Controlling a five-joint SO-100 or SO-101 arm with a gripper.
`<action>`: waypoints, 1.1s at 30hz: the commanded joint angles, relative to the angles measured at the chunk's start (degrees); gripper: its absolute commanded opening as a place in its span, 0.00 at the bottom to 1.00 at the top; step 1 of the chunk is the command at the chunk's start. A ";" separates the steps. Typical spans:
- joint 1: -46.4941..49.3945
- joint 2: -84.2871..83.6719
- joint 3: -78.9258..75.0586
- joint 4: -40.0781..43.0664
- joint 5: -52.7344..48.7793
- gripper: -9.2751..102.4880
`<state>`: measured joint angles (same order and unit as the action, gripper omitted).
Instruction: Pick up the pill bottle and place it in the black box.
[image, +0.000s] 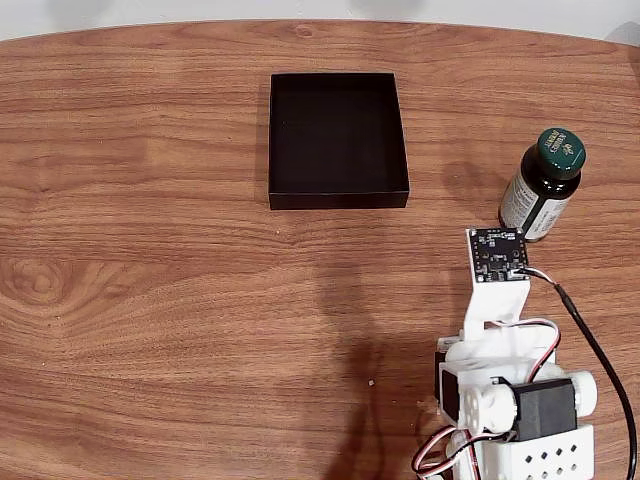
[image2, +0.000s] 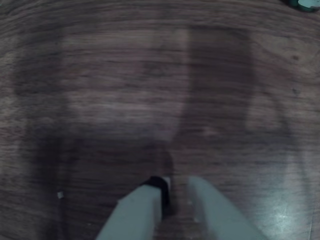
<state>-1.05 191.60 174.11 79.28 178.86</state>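
The wood-grain bench (image: 150, 300) carries the black box (image: 338, 196) toward its far middle in the fixed view, its inside bare. The pill bottle (image: 543, 184) stands upright well to the right of the box, green cap on, label facing the arm. The white arm (image: 510, 400) sits at the lower right, its small circuit board (image: 497, 252) just short of the bottle's base. Bare wood lies between bottle and box. In the wrist view the gripper (image2: 172, 192) hangs over blurred bench with its pale fingers (image2: 137, 215) fully shut, holding nothing.
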 joint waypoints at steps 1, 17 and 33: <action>2.64 -0.26 -0.53 7.21 -8.53 0.15; 2.81 -0.26 -0.53 7.21 -8.61 0.15; 4.57 -3.16 -0.53 -15.64 -4.75 0.18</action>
<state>2.55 189.76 174.46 70.14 172.71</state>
